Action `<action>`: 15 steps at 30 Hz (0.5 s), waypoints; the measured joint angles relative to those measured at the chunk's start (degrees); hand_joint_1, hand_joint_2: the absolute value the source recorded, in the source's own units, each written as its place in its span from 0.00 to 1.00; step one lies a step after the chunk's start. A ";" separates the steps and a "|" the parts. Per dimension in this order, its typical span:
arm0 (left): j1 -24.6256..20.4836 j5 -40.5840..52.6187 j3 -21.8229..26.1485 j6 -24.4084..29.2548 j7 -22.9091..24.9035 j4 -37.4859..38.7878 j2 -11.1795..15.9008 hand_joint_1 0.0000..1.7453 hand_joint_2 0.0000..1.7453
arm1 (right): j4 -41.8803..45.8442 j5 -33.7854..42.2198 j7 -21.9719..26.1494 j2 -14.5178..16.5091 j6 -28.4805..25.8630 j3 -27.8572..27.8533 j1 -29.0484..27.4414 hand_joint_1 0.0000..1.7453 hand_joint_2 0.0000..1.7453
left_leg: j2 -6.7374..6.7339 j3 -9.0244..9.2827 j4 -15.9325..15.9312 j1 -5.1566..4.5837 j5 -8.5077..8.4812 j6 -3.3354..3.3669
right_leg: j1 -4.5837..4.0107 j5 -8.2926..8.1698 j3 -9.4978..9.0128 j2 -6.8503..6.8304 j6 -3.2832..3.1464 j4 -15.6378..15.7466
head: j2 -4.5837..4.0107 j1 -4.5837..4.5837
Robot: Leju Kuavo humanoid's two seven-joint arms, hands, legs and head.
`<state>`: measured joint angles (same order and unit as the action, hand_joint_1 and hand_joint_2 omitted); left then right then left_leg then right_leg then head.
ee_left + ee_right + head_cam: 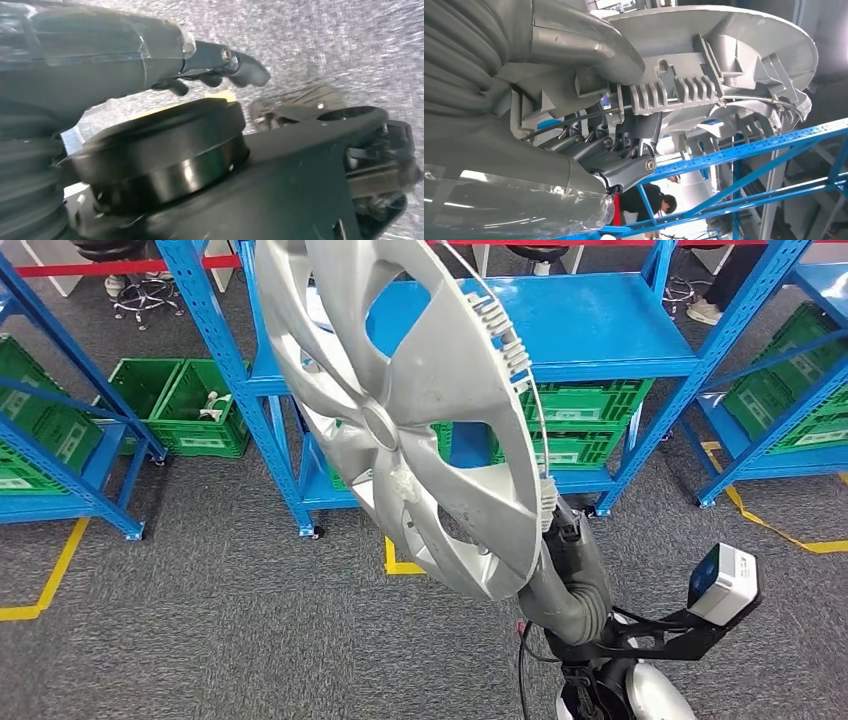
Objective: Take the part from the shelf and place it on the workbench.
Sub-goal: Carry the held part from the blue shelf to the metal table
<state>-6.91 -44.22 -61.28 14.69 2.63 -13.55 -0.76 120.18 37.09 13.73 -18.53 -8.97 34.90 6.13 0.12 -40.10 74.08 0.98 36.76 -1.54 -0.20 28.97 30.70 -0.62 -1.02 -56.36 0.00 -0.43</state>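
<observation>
Part: I see a silver plastic wheel cover [400,410], multi-spoke with cut-outs, wire ring and clips at its rim | Pose: tilted, face toward my head view | Location: raised above grey floor, before the blue shelf [590,325].

We see a silver hubcap [420,410] with pale grey ribbed clips along its rim. The shelves [600,330] behind it are bright blue, and the crates [195,405] are green with white labels. The floor [200,630] is dark grey speckled carpet marked with yellow tape lines [55,575]. Our right hand [614,150] is dark grey, above a grey ribbed cover.
</observation>
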 joint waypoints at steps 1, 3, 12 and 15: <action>-0.01 -0.02 0.01 0.00 0.00 0.00 0.01 0.00 1.00 | 0.00 0.00 -0.01 -0.02 -0.01 0.07 0.00 1.00 1.00 | -0.03 0.35 -0.52 -0.02 -0.98 0.13 | -0.15 0.07 0.01 -0.01 -0.06 -0.17 | 0.00 0.22; -0.01 -0.02 0.01 -0.01 0.15 0.01 0.00 0.00 1.00 | 0.02 -0.05 -0.01 -0.04 -0.02 0.24 0.02 1.00 1.00 | -0.37 3.60 -6.94 -0.11 -4.70 0.68 | -0.35 0.30 0.02 0.00 -0.08 -0.59 | 0.00 0.52; 0.07 0.33 0.01 -0.01 -0.59 0.13 -0.28 0.00 1.00 | 0.80 -1.43 -0.16 -0.17 -0.35 0.98 0.12 1.00 1.00 | -0.50 6.93 -15.10 -0.12 -7.28 2.62 | -0.11 4.76 3.13 0.22 2.53 -7.41 | 0.00 -0.18; 0.12 0.43 0.01 0.00 -0.83 0.20 -0.39 0.00 1.00 | 0.97 -1.67 -0.18 -0.14 -0.43 1.07 0.08 1.00 1.00 | -0.13 6.85 -15.08 -0.08 -7.30 2.65 | 0.50 8.68 7.37 0.31 3.26 -17.18 | 0.00 -1.13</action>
<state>-6.79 -43.79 -61.26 14.69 1.80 -13.35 -1.16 121.15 35.43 13.55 -18.68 -9.40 35.97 6.21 -0.01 -33.26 59.00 0.90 29.46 1.11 0.29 37.64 38.07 -0.31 2.24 -73.54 0.00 -1.56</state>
